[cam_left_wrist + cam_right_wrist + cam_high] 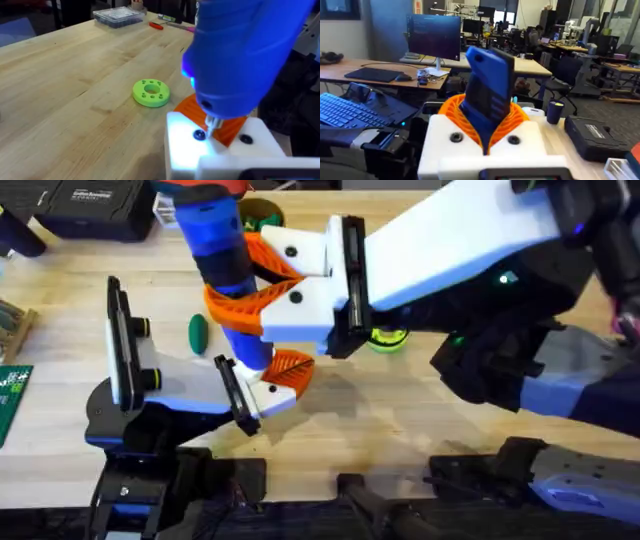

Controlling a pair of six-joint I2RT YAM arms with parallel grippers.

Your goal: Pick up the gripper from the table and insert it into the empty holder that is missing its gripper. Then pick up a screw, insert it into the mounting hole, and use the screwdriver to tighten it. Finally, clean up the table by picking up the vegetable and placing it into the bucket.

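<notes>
My right gripper [250, 285] reaches across from the right and is shut on the blue screwdriver [225, 255], which stands steeply between its orange pads [520, 117]. The right wrist view shows the screwdriver [487, 95] up close. Its thin metal bit [212, 124] comes down on the white gripper block [220, 152], right beside a dark screw head [199, 135]. That block, with its orange wedge [290, 365], sits against the black holder bar [237, 395] on my left arm. The dark-green vegetable [198, 332] lies on the table left of the screwdriver. The bucket's yellow-orange rim [262, 207] peeks out behind it.
A bright-green disc with holes [388, 338] lies under the right arm, also seen from the left wrist [151, 93]. A black case [90, 205] sits at the back left and a green circuit board [12, 395] at the left edge. A clear box [117, 16] and a red-handled tool [156, 25] lie farther off.
</notes>
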